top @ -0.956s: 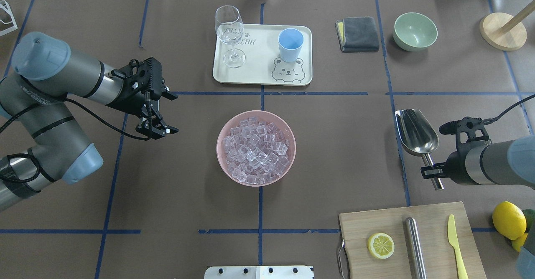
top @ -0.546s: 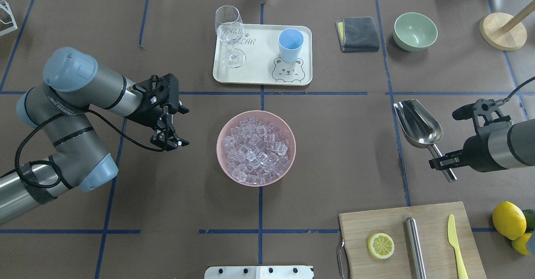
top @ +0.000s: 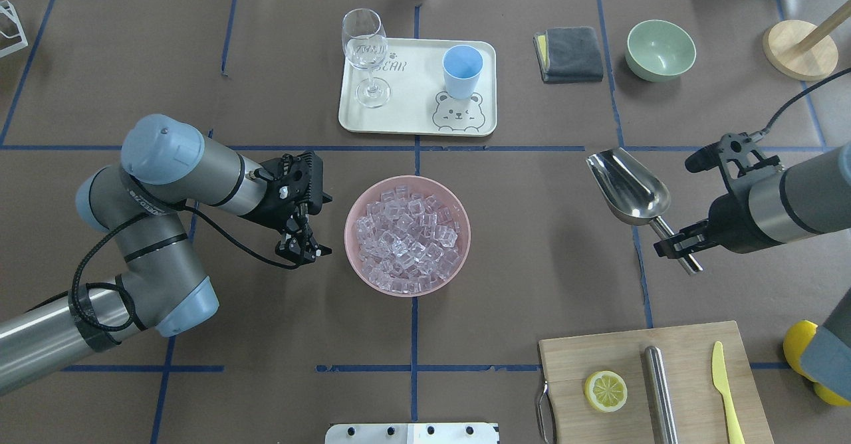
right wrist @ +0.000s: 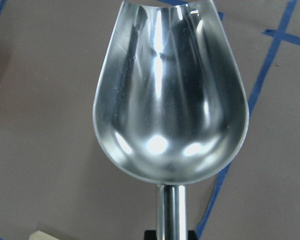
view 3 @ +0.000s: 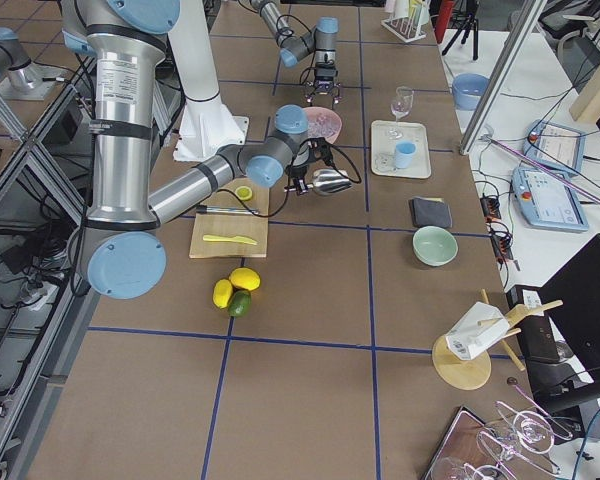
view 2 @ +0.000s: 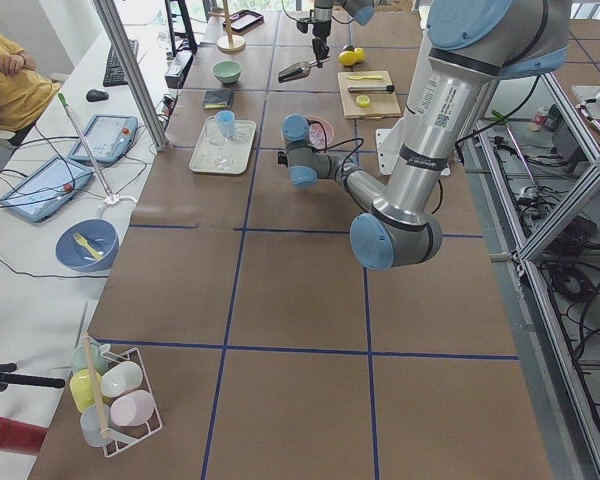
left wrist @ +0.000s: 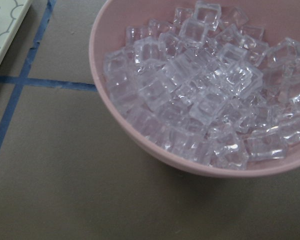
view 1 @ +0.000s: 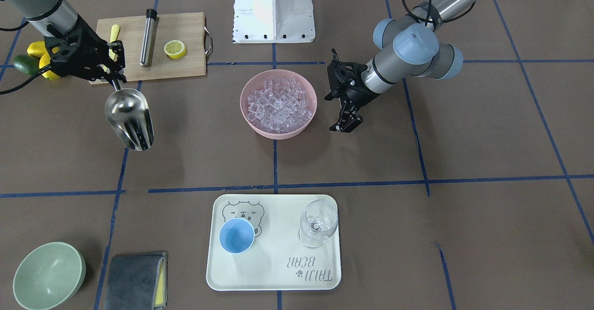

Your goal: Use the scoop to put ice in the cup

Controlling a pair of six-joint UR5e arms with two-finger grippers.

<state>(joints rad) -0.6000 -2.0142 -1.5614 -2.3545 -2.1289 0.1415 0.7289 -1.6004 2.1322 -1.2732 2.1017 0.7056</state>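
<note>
The ice [top: 407, 234] is heaped in a pink bowl [top: 348, 234] at mid-table; it also shows in the front view [view 1: 278, 102] and fills the left wrist view [left wrist: 205, 85]. The light-blue cup [top: 462, 70] stands empty on a cream tray [top: 412, 119] behind the bowl. My right gripper [top: 678, 248] is shut on the handle of the steel scoop [top: 628, 186], held above the table to the right of the bowl; its trough is empty [right wrist: 170, 100]. My left gripper [top: 320, 226] is open and empty, close beside the bowl's left side.
A stemmed glass [top: 364, 48] shares the tray. A grey cloth [top: 568, 53] and a green bowl [top: 660, 48] lie at the back right. A cutting board [top: 685, 354] at the front right holds a lemon half, a steel cylinder and a yellow knife.
My left arm has swung right, bringing its open gripper up to the bowl's left side. My right gripper has carried the scoop leftward and away from the robot.
</note>
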